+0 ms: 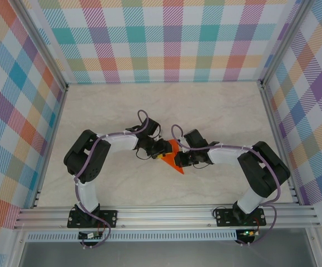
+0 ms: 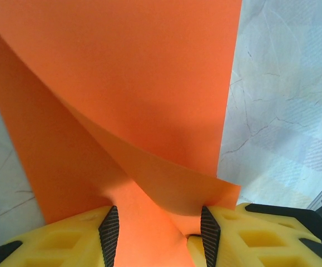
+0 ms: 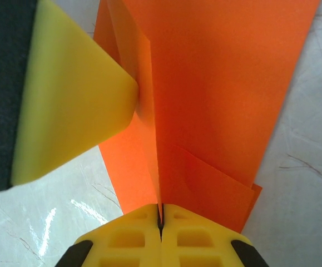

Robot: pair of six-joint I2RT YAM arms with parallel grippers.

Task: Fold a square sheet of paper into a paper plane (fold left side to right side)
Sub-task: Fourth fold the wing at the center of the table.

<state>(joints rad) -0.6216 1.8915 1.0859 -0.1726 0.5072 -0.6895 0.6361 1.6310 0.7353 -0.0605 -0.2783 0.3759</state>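
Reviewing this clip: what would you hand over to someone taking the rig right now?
Left tool: jaws apart, orange paper running between them, one layer curling up.
Right tool: shut on an upright ridge of the paper.
The paper sits on the table between the two tools.
Done: partly folded, layers overlapping.
Left: press the raised layer flat and crease it; no finished plane yet.

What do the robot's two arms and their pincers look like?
The left arm and right arm match: white links, bulky black joint housings, lilac cables looping alongside. The left pincer and right pincer have yellow fingers moulded with recessed cells, on black mounts; the left's inner pads are black and ribbed.
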